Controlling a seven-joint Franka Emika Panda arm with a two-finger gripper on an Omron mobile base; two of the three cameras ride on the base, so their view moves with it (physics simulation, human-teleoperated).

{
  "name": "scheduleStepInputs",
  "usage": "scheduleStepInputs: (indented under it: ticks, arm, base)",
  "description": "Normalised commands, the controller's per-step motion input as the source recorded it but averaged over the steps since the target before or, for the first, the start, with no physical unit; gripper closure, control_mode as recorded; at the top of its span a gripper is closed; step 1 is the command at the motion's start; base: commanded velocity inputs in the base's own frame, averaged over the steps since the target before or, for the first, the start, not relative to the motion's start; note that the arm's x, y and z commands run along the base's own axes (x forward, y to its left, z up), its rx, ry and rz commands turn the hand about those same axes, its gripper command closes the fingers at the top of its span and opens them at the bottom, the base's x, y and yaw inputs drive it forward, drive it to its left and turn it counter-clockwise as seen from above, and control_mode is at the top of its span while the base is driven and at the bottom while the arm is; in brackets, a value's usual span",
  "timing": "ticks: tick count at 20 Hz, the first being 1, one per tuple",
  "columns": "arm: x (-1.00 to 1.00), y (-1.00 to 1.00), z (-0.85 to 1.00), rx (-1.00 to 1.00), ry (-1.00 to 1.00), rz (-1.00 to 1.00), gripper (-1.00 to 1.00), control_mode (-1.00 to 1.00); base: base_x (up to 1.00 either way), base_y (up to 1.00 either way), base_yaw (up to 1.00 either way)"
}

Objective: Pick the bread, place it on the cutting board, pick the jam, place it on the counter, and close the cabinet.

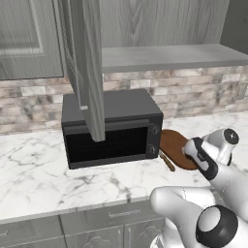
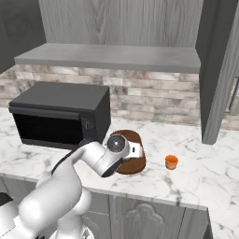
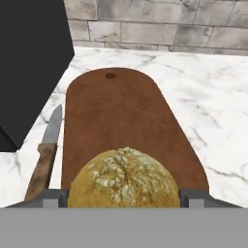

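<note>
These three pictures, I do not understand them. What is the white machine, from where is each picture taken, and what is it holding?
The white machine is a robot arm on a base that can drive, in a simulated kitchen. Two pictures come from cameras on the base, behind the arm to its left and right; both show the same scene. The third comes from a camera on the hand, looking along the gripper.

On the marble counter stand a black microwave and a reddish-brown cutting board. A knife lies beside the board, next to the microwave. A small orange jam jar stands on the counter, apart from the board. Above, the cabinet door hangs open.

In the hand view, the gripper's fingers sit at both sides of the bread, over the board, so it appears to hold it.
</note>
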Motion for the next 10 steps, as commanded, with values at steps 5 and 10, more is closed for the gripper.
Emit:
scheduleStepInputs:
  ticks: [5,10]
  arm:
    - [0.13,0.0,-0.08,0.0,0.0,0.0,1.0,-1.0]
    - [0.08,0.0,-0.11,0.0,0.01,0.0,1.0,-1.0]
  base:
    - [0.0,0.0,0.0]
    - [0.0,0.0,0.0]
